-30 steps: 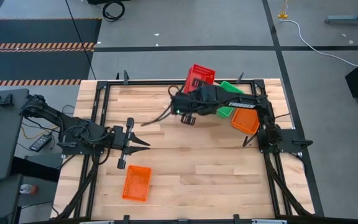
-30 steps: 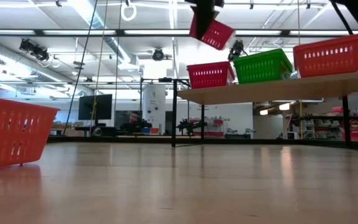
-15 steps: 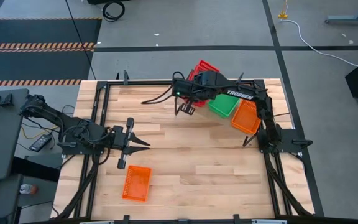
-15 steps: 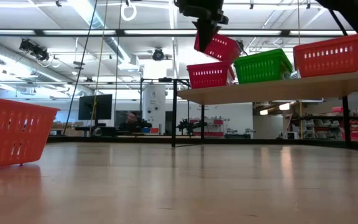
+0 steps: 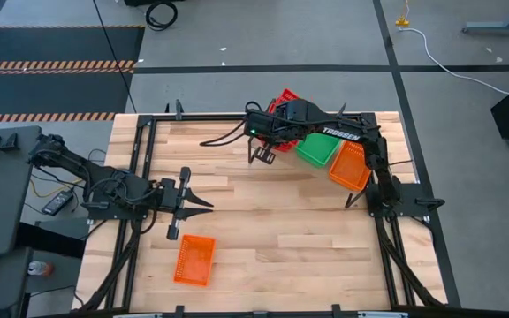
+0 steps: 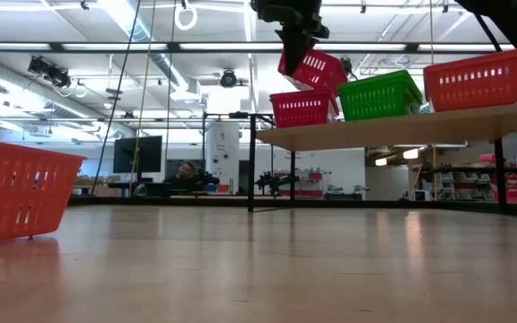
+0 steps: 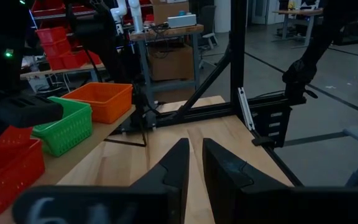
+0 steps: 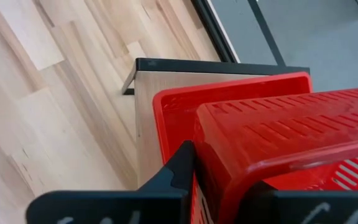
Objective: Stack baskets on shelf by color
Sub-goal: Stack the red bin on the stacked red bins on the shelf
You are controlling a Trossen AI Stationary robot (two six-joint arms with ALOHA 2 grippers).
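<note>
My right gripper [image 6: 294, 43] is shut on a red basket [image 6: 317, 68] and hangs over the shelf's [image 6: 393, 126] left end. That basket tilts just above a second red basket [image 6: 302, 108], which sits by its base on the board. I cannot tell whether the two touch. A green basket [image 5: 318, 150] and an orange basket [image 5: 350, 166] rest beside them on the shelf. Another orange basket [image 5: 193, 260] lies on the tabletop near the front. My left gripper [image 5: 207, 206] waits raised at the table's left, its fingers a narrow gap apart [image 7: 195, 163], touching nothing. My right gripper holds the red basket by one wall near its rim [image 8: 205, 163], coming from above with fingers pointing down. One finger [image 8: 178, 167] lies against the wall's outside; the basket hides the other. The basket is tilted and hangs below the fingers, over the red basket [image 8: 166, 109] on the shelf.
The shelf stands on thin black legs [image 5: 352, 200] at the table's far right. A black frame rail [image 5: 140, 177] runs around the tabletop. The middle and near right of the tabletop [image 5: 307, 247] hold nothing. A workshop room shows beyond the table.
My right gripper has carried the red basket toward the far edge and slightly down, to just over the red basket on the shelf. Most of that move came early; in the last half second it has only crept. The left arm has kept still.
</note>
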